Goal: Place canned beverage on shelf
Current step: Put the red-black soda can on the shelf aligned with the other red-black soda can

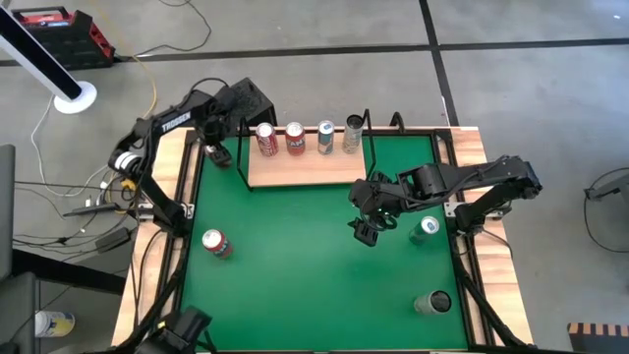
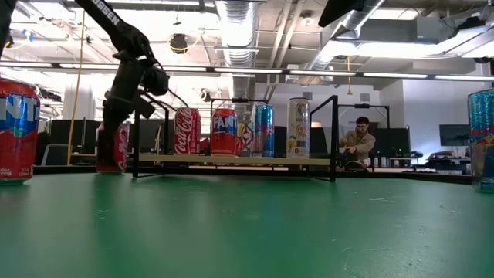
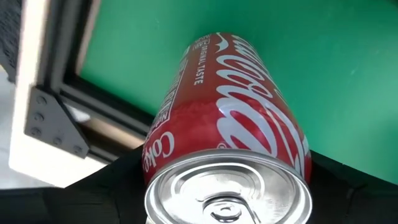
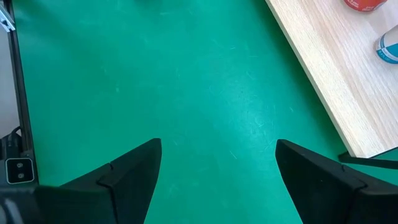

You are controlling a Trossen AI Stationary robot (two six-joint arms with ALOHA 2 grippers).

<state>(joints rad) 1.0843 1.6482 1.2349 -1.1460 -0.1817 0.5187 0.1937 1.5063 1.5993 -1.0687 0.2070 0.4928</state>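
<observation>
Currently, at the left of the high view you have a red can [image 1: 216,242] standing alone on the green mat [image 1: 305,265], lower left. Up and just right of it, the left gripper [image 1: 217,154] sits in the upper left of the mat, just beside the shelf's left end. Its wrist view shows a Coke can [image 3: 230,130] clamped between the dark fingers [image 3: 118,180], lid toward the camera, green mat behind it. In the low view that can [image 2: 116,147] hangs upright at the left of the frame, just left of the shelf's wire frame; whether its base touches the mat you cannot tell.

Moving right: the shelf [image 1: 307,167] lies top centre, a pale board with black wire ends. Four cans stand in a row along its far edge: a red Coke [image 1: 265,139], a red Fanta [image 1: 294,139], a blue can [image 1: 325,137] and a pale tall can [image 1: 353,134].

Right of centre, the right gripper [image 1: 366,232] hovers over bare mat, below the shelf's right end. Its wrist view shows the fingers [image 4: 130,171] spread wide with nothing between them, the shelf corner at the upper right of that frame.

Farther right, a silver-green can [image 1: 425,229] stands near the mat's right edge, and a dark-topped can [image 1: 433,303] sits at lower right. A person [image 2: 356,143] sits in the room behind, right of centre in the low view.
</observation>
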